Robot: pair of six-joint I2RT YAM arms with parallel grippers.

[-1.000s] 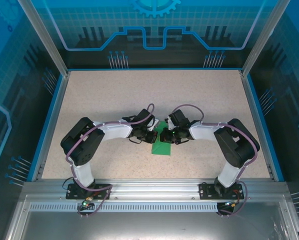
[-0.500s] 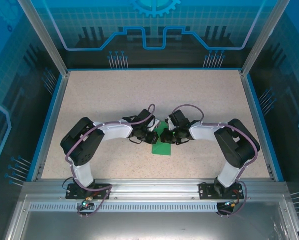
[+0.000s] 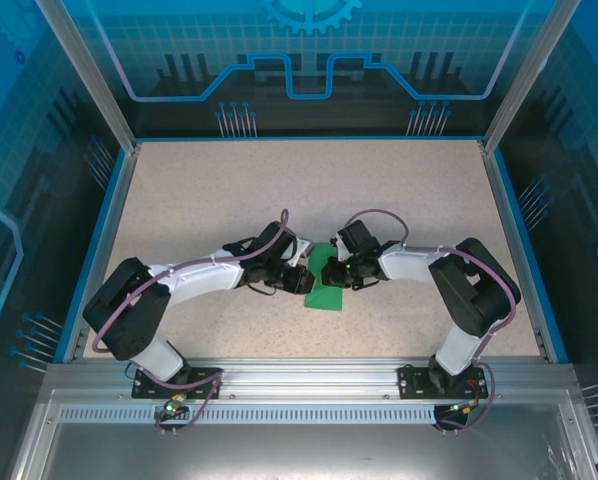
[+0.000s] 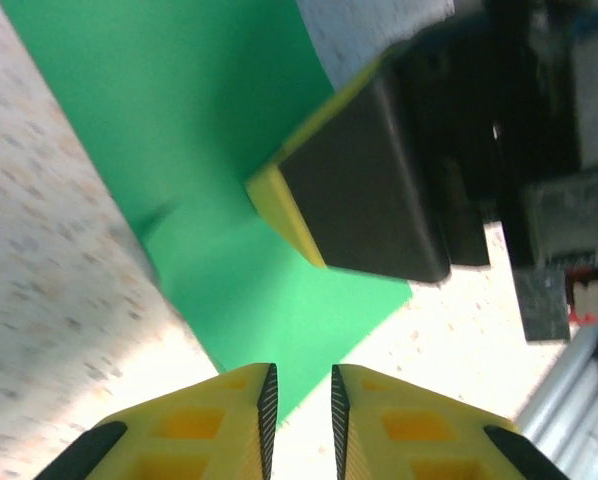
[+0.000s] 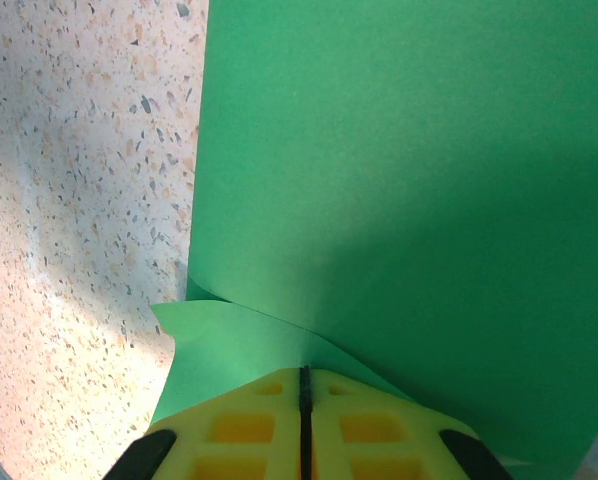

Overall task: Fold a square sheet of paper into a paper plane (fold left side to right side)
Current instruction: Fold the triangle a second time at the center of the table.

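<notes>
The thin, bright green sheet of paper [image 3: 325, 293] lies flat on the speckled beige counter [image 3: 229, 190], near the centre and between the two arms. Both hands face each other across its middle.

Left hand [image 3: 305, 281]: positioned at the sheet's left edge. In the left wrist view the yellow fingers [image 4: 229, 420] stand a narrow slit apart. Nothing sits between them, and the sheet's corner lies just ahead of the tips.

Right hand [image 3: 333, 271]: lowered onto the sheet from the right. In the right wrist view its yellow fingers [image 5: 244, 425] are fully closed, with only a dark seam between them. A curled, lighter green flap [image 5: 239, 340] of the sheet rises to the tips. It appears to be caught there, though the contact itself is hidden. In the left wrist view one black-and-yellow finger [image 4: 364, 195] of this hand bears on the green surface.
</notes>
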